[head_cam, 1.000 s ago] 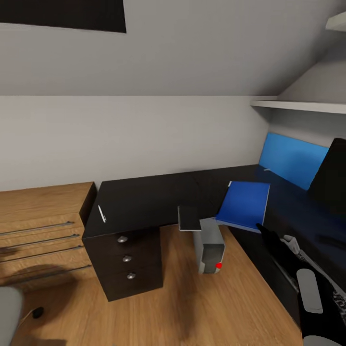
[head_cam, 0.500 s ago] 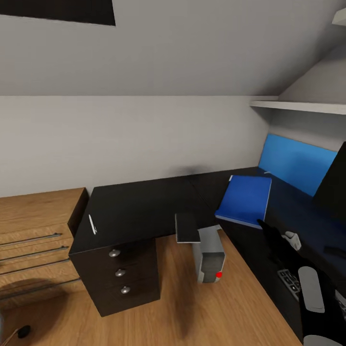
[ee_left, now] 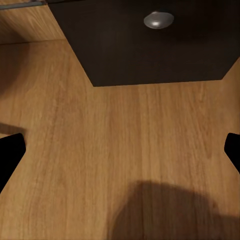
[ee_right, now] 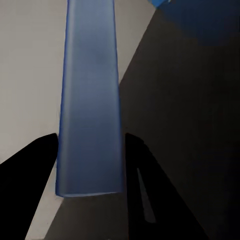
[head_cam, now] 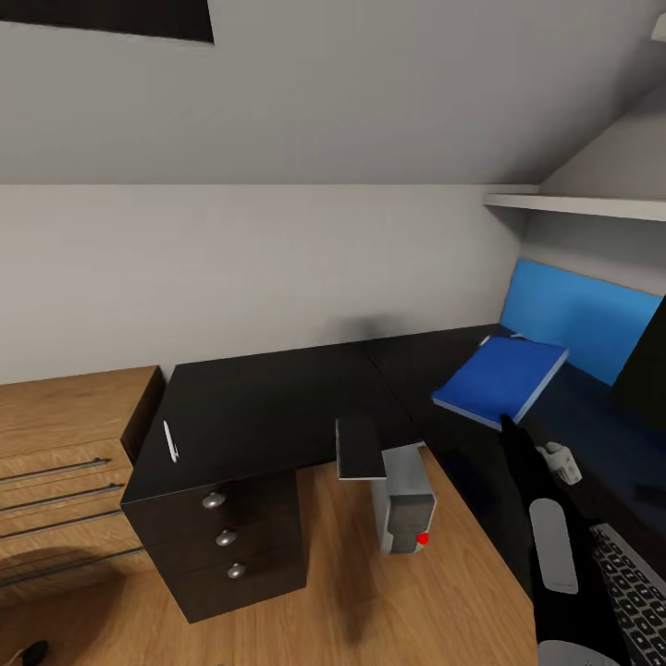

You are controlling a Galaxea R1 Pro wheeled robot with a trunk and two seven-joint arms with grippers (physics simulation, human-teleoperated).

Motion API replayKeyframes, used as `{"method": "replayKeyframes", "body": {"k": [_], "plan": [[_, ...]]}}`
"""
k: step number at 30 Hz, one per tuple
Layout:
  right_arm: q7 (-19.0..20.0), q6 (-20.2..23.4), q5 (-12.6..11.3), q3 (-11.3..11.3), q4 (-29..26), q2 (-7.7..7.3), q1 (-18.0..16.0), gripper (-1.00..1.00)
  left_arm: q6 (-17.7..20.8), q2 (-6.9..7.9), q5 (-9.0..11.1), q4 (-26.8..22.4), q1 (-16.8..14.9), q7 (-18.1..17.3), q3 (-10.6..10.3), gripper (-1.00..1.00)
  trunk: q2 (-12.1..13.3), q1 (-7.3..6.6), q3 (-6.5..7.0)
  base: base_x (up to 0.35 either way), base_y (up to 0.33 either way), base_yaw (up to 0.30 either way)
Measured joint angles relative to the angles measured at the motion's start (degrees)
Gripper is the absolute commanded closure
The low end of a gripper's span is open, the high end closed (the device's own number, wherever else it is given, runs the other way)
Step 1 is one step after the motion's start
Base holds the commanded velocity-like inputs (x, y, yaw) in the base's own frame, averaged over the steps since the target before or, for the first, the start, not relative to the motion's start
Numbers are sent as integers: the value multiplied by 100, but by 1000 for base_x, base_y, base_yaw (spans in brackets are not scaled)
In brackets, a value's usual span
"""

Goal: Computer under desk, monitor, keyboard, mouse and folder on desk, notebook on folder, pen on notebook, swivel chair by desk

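Note:
My right gripper [head_cam: 509, 427] is shut on the near edge of the blue folder [head_cam: 499, 377]. It holds the folder tilted over the right wing of the black desk [head_cam: 250, 398]. In the right wrist view the folder [ee_right: 90, 100] runs out from between the dark fingers [ee_right: 145, 180]. The grey computer [head_cam: 405, 504] stands on the floor in the desk's inner corner. A dark notebook [head_cam: 359, 449] overhangs the desk edge above it. A white pen [head_cam: 170, 441] lies near the desk's left end. The keyboard [head_cam: 636, 592] and monitor [head_cam: 647, 365] show at the right. My left gripper [ee_left: 120, 152] is open over the floor.
A light-wood drawer unit [head_cam: 65, 444] adjoins the desk's left end. The desk's drawers carry round silver knobs [head_cam: 214, 500]. A blue wall panel [head_cam: 578, 319] and a white shelf [head_cam: 573, 203] sit above the right wing. A small dark object [head_cam: 32, 652] lies on the floor.
The view has shifted, bringing the keyboard into sight. My right gripper has carried the folder to the right and farther back over the desk, and it now lies flatter.

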Motion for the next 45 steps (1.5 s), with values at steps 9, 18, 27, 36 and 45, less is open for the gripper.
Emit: {"method": "replayKeyframes", "body": {"k": [9,18,27,36,45], "plan": [[-830,-929,-41,504,378,52,-2,100,0,-8,0,0,0,0,-1,-100,0,0,0,0,0,0],[-856,-999,-908,571,1718,52,-997,100,1,-65,1,0,0,-1,-4,-100,0,0,1,0,0,0],[-871,-2267,-999,527,3830,27,-2495,100,-8,-114,0,0,0,1,-1,-100,0,0,0,0,0,0],[-831,-2468,-1395,512,4397,129,-2557,100,-9,-123,0,0,0,0,-1,-100,0,0,0,0,0,0],[-785,-2503,-1438,603,4649,148,-2539,100,-50,-265,13,-3,0,3,-3,-100,0,0,0,0,0,0]]}}
